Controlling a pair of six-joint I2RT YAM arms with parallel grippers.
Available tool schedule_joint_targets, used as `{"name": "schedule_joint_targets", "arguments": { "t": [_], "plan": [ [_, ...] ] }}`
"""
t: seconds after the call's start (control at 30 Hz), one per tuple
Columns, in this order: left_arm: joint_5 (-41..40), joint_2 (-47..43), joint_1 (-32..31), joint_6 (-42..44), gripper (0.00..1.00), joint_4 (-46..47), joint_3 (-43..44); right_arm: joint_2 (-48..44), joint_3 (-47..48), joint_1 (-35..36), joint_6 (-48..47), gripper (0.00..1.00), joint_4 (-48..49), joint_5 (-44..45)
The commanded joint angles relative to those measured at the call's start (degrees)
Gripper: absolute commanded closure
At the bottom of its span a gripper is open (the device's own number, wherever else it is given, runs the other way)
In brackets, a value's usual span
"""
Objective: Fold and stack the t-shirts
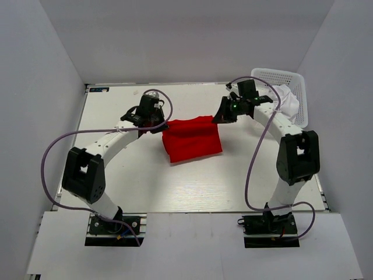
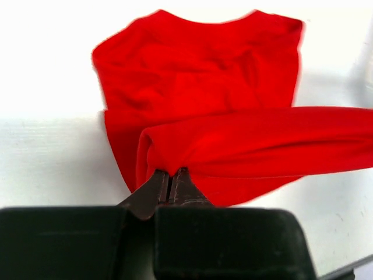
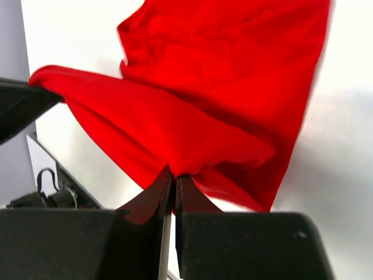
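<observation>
A red t-shirt (image 1: pixel 192 140) lay near the middle of the tabletop, a little toward the far edge. The left gripper (image 1: pixel 156 125) was pinched tight on the shirt's far left corner and the right gripper (image 1: pixel 222 116) on its far right corner, the cloth edge stretched between them above the rest. A white basket (image 1: pixel 294 79) holding a white garment (image 1: pixel 287 100) sat at the far right corner.

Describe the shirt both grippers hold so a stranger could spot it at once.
Start at the white table and go to its middle. The red t-shirt lies there, its far edge pinched by the left gripper and right gripper. It is the only red item; the other cloth is white, in the far-right basket.
</observation>
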Motion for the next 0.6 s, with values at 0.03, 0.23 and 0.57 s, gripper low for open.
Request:
{"name": "schedule_joint_targets", "arguments": {
  "t": [0.03,0.23,0.57],
  "plan": [
    [-4.6,3.9,3.5,0.2,1.0,1.1,4.6,7.5,7.1,-2.3,1.1,1.0,1.8,-0.8],
    [-2.9,14.9,6.5,1.3,0.81,7.2,11.8,18.3,16.6,-3.3,4.6,0.91,10.4,-2.6],
    [2.4,20.1,8.8,4.3,0.0,4.4,21.5,18.6,16.3,-1.9,3.8,0.1,18.4,-0.2]
  ]
}}
